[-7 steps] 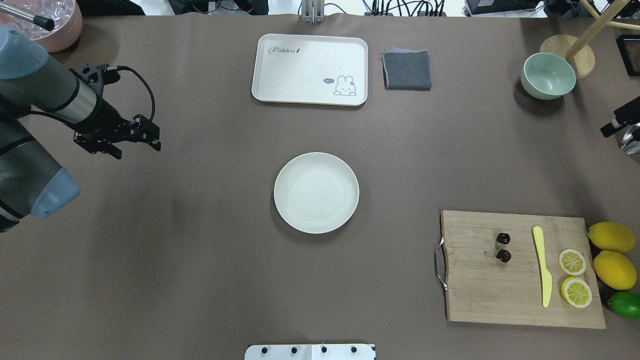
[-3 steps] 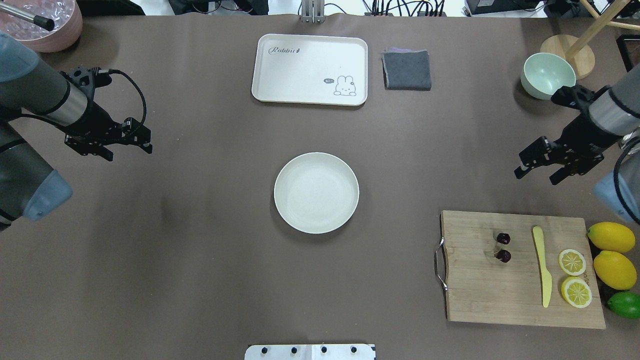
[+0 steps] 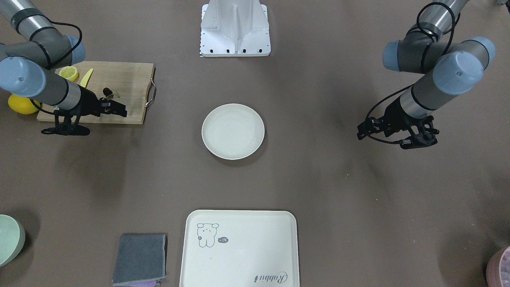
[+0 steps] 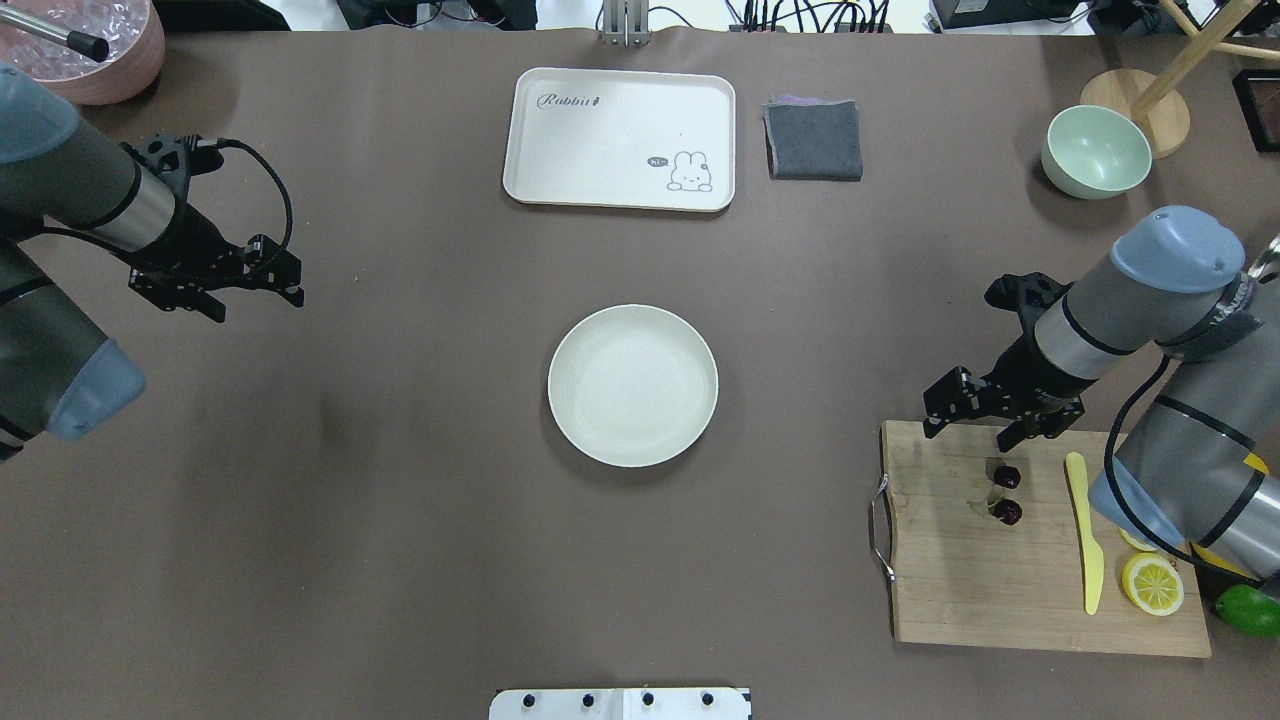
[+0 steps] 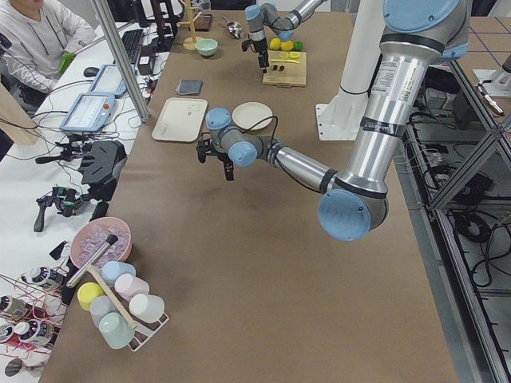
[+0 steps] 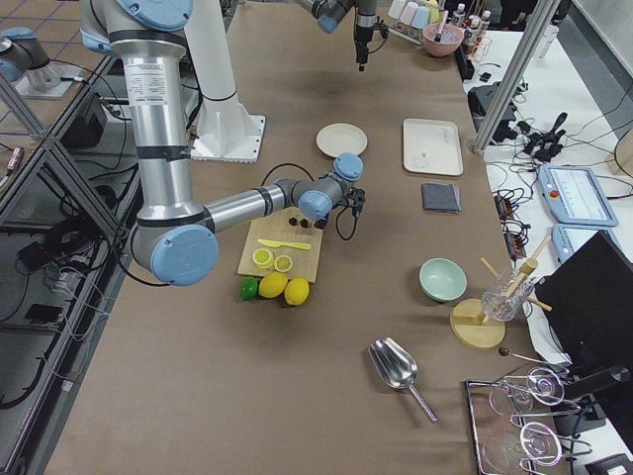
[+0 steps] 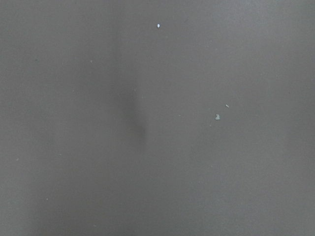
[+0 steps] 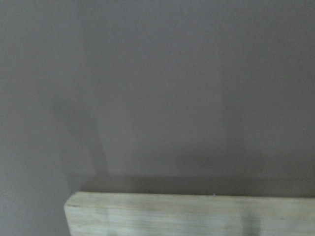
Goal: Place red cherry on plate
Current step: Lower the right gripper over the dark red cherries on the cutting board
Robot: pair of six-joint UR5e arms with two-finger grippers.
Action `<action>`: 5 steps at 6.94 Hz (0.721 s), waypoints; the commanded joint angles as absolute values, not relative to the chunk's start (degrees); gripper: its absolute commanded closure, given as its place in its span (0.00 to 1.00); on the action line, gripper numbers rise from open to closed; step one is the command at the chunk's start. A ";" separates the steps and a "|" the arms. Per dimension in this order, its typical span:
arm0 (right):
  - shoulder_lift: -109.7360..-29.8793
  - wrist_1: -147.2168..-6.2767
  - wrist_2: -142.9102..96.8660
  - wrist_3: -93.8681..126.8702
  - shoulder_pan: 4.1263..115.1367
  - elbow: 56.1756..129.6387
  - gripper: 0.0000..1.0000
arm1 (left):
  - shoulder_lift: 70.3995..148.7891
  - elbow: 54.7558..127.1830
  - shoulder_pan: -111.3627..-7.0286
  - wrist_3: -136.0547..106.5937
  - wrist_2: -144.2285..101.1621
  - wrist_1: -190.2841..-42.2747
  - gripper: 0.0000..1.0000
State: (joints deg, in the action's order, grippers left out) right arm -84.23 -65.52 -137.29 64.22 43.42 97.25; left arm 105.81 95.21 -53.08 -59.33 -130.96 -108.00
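Well, at that moment your right claw (image 4: 968, 436) hung spread open over the far edge of the cutting board (image 4: 960, 590), just beyond the red cherry (image 4: 1005, 495) and gripping nothing. You could see the cherry lying on that board, which sat by the right edge of the desk (image 4: 400, 520) toward the robot's corner, well apart from the plate (image 4: 632, 385) at the desk's middle. Your left claw (image 4: 258, 306) hovered open and empty above bare desk near the left edge.

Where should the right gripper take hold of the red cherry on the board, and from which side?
Likely straight down from above, closing across both fruits of the red cherry: it lies flat on the cutting board, stems thin and low, bare wood around.
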 commanded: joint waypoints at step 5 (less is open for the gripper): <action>-85.33 -81.39 -133.27 60.33 41.93 106.35 0.01 | 105.73 95.10 -52.82 -59.41 -130.70 -108.02 0.02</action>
